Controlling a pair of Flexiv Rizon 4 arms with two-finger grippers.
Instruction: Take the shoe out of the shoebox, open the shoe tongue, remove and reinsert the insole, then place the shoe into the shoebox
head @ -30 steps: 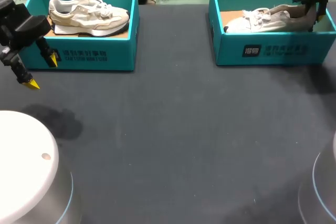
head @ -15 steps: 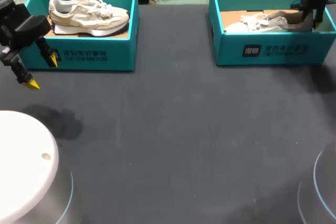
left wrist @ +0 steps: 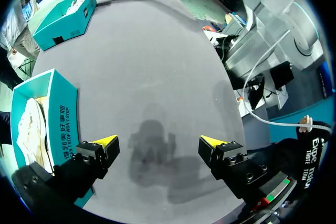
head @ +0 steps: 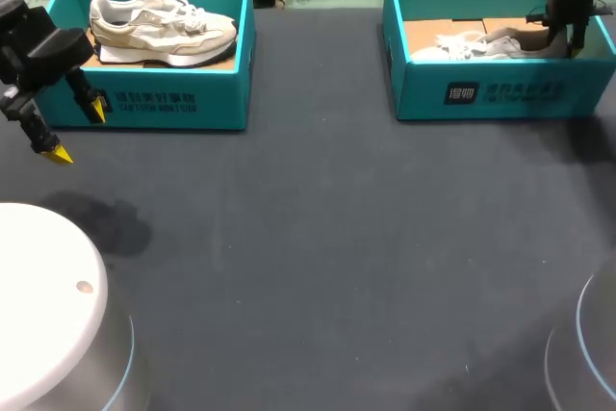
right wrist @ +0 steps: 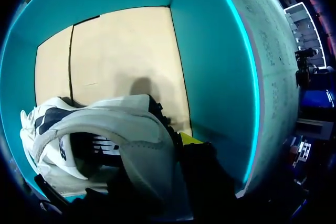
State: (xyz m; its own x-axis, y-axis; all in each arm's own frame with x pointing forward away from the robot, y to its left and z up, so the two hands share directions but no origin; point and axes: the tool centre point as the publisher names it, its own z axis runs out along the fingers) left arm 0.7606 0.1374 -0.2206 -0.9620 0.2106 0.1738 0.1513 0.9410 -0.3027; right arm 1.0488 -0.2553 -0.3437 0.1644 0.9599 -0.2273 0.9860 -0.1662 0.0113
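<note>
**Desk:** Where do your pincers stand?

**Me:** Nearest me, at 9 o'clock on the counter (head: 318, 238), my left pincer (head: 78, 132) hangs with its tips wide apart and holds nothing. It is just off the front corner of the left-hand shoebox (head: 144, 103), where a beige shoe (head: 159, 26) lies. Farther out, at 1 o'clock, my right pincer (head: 563, 42) is down inside the shoebox (head: 500, 93). I read it as clamped on the heel of the shoe (head: 476, 45), which sits low in that box with its toe towards 9 o'clock.

**Desk:** Lifting out or setting down?

**Me:** Setting down. The heel is close to the 3 o'clock wall, so I'd travel straight down and keep the sole level. I'd open the pincer only once the sole lies flat, and swing only once it clears the rim.

**Desk:** What can't you see?

**Me:** The box's front wall cuts off the sole from above, so I can't tell whether the shoe touches the cardboard floor. At the right wrist only one yellow fingertip (right wrist: 190, 139) shows, outside the heel. The other is hidden behind the collar, so the clamp is my judgement. I can't tell whether the insole is seated or how the tongue lies.
</note>
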